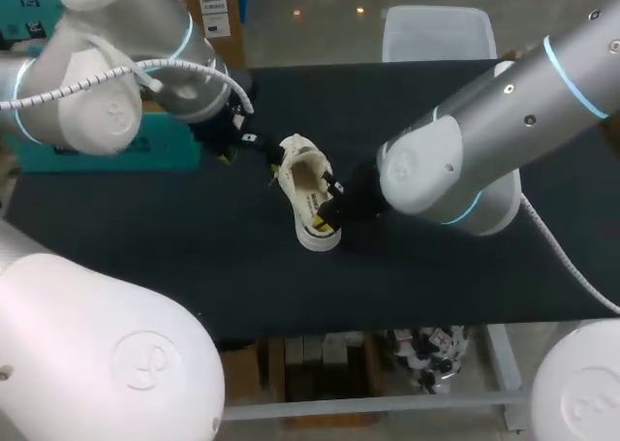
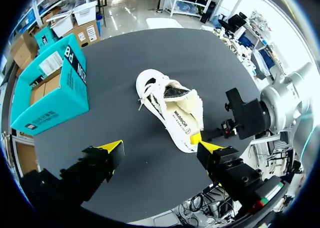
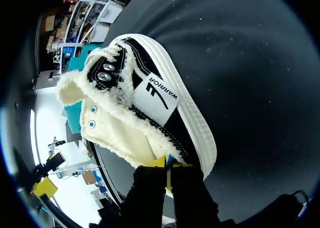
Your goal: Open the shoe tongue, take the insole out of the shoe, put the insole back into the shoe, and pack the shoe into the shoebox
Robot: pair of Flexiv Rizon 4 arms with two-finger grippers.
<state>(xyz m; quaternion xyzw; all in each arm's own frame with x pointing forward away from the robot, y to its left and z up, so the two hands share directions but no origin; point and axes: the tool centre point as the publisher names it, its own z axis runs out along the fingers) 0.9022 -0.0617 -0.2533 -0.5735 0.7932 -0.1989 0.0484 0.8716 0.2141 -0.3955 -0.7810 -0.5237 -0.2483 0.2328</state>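
Head view shows our black surface (image 1: 194,267) with both arms reaching in over it. Our right arm (image 1: 484,141) is the bulkiest thing in view and covers the surface to the right of the shoe. Our left arm (image 1: 97,82) comes in from the far left corner and hides part of the teal shoebox (image 1: 126,155). The box stands open at the left edge of the surface, well apart from the shoe.

The shoe (image 1: 308,184) lies near the middle of the surface, upright on its sole. It is cream with a black side panel, its opening faces up, and its toe points to the far side, towards our left arm.

Our right gripper (image 3: 167,165) is at the heel. Its fingers are drawn close together, pinching the heel rim between them. In the left wrist view the same gripper's yellow tip sits against the heel end.

Our left gripper (image 2: 161,148) hangs above the surface with its fingers spread wide and nothing between them. The shoe lies ahead of it, untouched, and the shoebox is off to its side.
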